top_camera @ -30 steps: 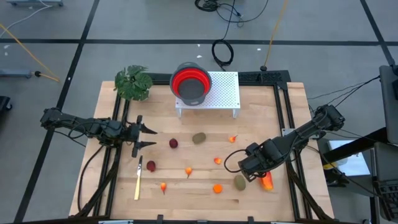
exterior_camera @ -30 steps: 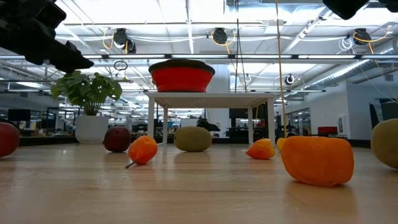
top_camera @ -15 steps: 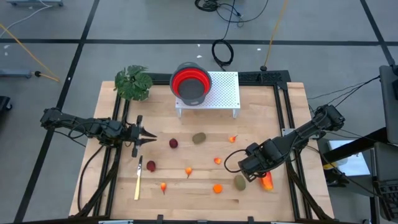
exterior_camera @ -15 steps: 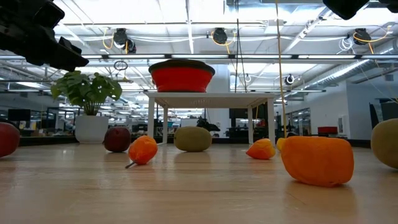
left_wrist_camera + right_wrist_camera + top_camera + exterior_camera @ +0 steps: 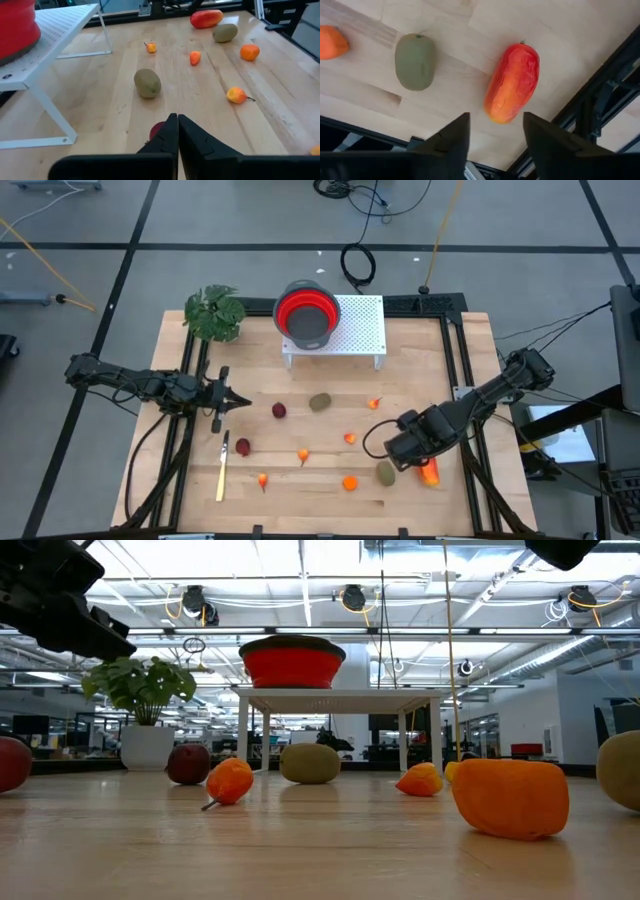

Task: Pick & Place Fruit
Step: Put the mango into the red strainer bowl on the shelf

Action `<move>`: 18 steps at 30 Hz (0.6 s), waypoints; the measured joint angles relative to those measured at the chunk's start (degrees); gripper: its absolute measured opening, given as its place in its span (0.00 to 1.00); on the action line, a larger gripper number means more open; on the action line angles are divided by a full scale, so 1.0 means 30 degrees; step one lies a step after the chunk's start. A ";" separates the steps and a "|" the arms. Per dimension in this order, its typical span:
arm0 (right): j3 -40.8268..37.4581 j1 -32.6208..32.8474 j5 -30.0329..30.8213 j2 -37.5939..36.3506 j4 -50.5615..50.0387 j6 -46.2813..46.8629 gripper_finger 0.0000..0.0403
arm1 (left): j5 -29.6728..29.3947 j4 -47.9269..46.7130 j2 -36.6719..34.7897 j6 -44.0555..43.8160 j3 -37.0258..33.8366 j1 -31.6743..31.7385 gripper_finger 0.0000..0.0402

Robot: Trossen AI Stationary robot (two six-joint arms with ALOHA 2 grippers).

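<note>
Overhead, my left gripper point(image 5: 238, 401) reaches level toward a dark red ball point(image 5: 279, 410), fingers pressed together, empty. Wrist-side, my right gripper point(image 5: 492, 130) hangs above the elongated red-orange fruit point(image 5: 512, 82), fingers apart, an olive-brown oval point(image 5: 415, 61) nearby.

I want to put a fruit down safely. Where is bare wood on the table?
Bare wood lies between the white rack and the right rail, and along the near edge left of the knife. The middle is crowded: dark red balls, an olive oval, small orange pieces.
</note>
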 joint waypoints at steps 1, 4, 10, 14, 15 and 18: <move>-0.0043 0.0079 0.0000 0.0000 0.0007 0.0335 0.49 | 0.0000 -0.0007 0.0000 -0.0126 0.0000 0.0007 0.02; -0.0329 0.0341 -0.0382 0.0000 0.0152 0.0962 0.55 | 0.0000 -0.0007 0.0000 -0.0299 0.0000 0.0000 0.03; -0.1383 0.0597 -0.1486 0.0000 0.0792 0.1484 0.62 | 0.0000 -0.0007 0.0000 -0.0294 0.0000 0.0001 0.01; -0.1925 0.0575 -0.1457 0.0007 0.0932 0.1531 0.62 | 0.0000 -0.0007 0.0000 -0.0350 0.0000 0.0002 0.03; -0.2107 0.0575 -0.1464 0.0007 0.1033 0.1531 0.62 | 0.0000 -0.0007 0.0000 -0.0350 0.0000 0.0003 0.03; -0.2784 0.0579 -0.1472 0.0007 0.1830 0.1650 0.62 | 0.0000 -0.0007 0.0000 -0.0434 0.0000 0.0007 0.01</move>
